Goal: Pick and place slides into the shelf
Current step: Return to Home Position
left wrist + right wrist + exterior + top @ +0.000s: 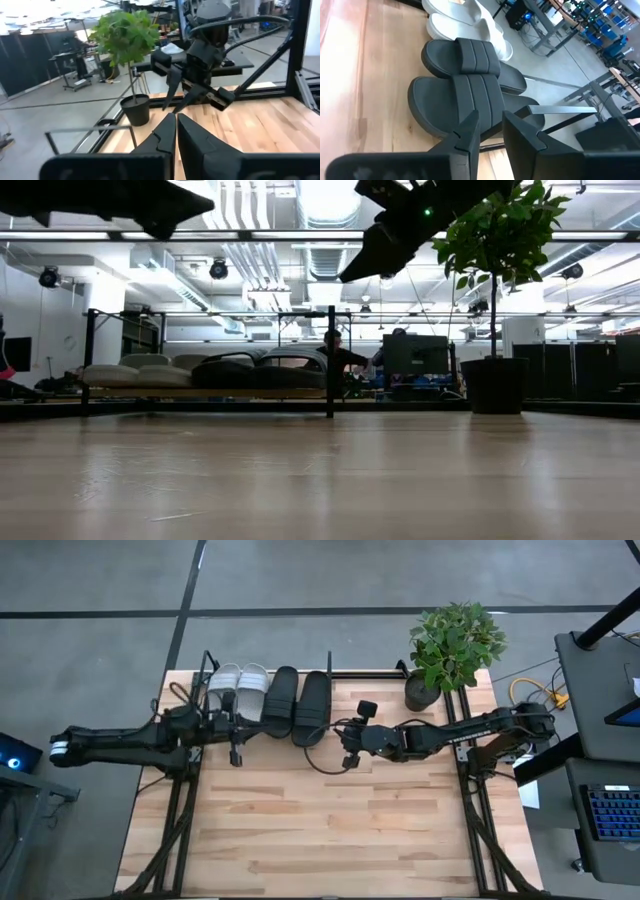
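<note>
Your shelf point(331, 350) stands along the far edge of the desk point(330, 830), over its left half, and it holds all four slides side by side. The light pair point(250, 690) takes the left end. The black pair point(313, 705) sits just to its right, and the four lie close together in one row. Each slide lies sole down and strap up. Its long axis runs from the far edge toward the middle of the desk, square to the shelf's length. The end toward the far edge is the toe. The black pair reaches a little farther toward the desk's middle than the light pair.

Your left pincer point(176, 131) hovers above the desk just in front of the light pair. It is empty, with its fingers drawn together to a hairline gap. Your right pincer point(490, 132) hangs just to the right of the black pair and faces it. It is also empty, with its fingers narrowly apart.

The desk is pale wood planking with black frame rails down both sides. A potted plant point(455, 640) stands at the far right corner. Beyond the desk you see grey concrete floor and a workshop room with ceiling ducts and lamps.
</note>
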Controlling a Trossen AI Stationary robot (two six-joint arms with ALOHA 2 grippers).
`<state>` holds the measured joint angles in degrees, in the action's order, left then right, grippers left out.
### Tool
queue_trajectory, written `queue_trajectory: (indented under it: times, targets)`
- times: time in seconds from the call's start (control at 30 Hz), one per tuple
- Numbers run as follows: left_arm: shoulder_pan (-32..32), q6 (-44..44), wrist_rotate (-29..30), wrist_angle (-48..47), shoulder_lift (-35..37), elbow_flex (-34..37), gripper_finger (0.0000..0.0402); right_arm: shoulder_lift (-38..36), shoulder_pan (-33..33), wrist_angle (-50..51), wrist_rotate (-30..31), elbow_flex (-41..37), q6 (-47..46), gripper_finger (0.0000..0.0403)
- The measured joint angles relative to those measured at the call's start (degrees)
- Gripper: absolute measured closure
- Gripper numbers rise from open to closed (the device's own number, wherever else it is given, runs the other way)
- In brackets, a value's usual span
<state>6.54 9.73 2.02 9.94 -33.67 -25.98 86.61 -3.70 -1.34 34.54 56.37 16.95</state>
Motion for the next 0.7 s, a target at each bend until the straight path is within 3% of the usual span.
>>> queue_trajectory:
  times: [0.17,0.3,0.43,0.57,0.7]
  targets:
    - [-8.5,1.2,12.2,0.0,3.7,5.6,0.0401,0.0,0.0,-0.1,0.0,-0.4,0.2,0.0329]
    - [-14.7,2.0,17.9,-0.3,7.8,9.8,0.0401,0.0,0.1,-0.1,0.0,-0.5,0.4,0.0325]
    - [-17.8,4.6,18.9,-3.0,17.0,11.8,0.0401,0.0,0.1,-0.1,0.0,-0.7,0.5,0.0324]
    - [-18.2,3.0,18.6,-14.8,27.4,10.8,0.0402,0.0,0.1,0.4,0.0,-0.7,0.3,0.033]
    - [-18.3,2.3,13.4,-17.3,32.6,10.2,0.0402,0.0,0.2,0.4,0.0,-0.7,0.2,0.0334]
